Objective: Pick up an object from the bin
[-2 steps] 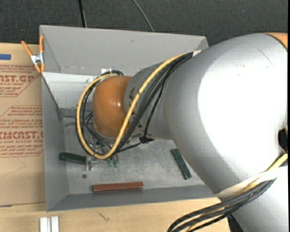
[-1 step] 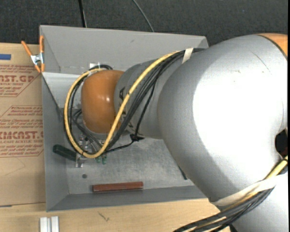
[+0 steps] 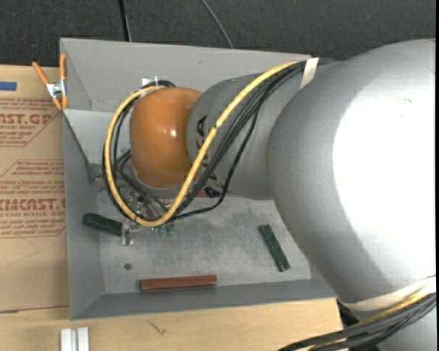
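Candidate pick: short dark green bar [image 3: 102, 223], lying on the left of the bin [image 3: 132, 64] floor, just beside the gripper [image 3: 129, 232]. Gripper sits low under the orange wrist cover [image 3: 159, 141]. Its opening cannot be told, as wrist and cables hide it, and nothing is seen held. Further out: red-brown bar [image 3: 178, 283] along the near wall, long dark green strip [image 3: 274, 247] on the right, well apart. Judgement: approach stage; grasp and lift not yet done.

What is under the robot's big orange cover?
Cables and bare bin floor peek out below the orange cover, with a dark green piece beside. Whatever lies directly beneath is hidden.
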Controlling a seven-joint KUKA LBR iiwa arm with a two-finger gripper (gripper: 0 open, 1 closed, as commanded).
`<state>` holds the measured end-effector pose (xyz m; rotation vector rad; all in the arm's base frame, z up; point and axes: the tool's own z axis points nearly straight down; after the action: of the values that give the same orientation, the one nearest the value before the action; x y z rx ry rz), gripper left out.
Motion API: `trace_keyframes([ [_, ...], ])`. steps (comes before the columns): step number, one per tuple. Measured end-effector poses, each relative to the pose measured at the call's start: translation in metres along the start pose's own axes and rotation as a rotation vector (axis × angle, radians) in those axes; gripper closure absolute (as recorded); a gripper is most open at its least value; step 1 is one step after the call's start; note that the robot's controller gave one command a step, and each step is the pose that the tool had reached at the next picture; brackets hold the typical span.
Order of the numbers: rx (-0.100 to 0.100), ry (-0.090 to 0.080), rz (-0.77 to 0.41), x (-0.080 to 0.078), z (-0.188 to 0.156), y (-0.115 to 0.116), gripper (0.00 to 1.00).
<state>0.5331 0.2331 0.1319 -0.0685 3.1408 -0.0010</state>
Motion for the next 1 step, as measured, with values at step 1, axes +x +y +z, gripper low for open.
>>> trace_keyframes([
  [1, 0.003, 0.009, 0.007, 0.0048, -0.0329, 0.0024, 1.00],
])
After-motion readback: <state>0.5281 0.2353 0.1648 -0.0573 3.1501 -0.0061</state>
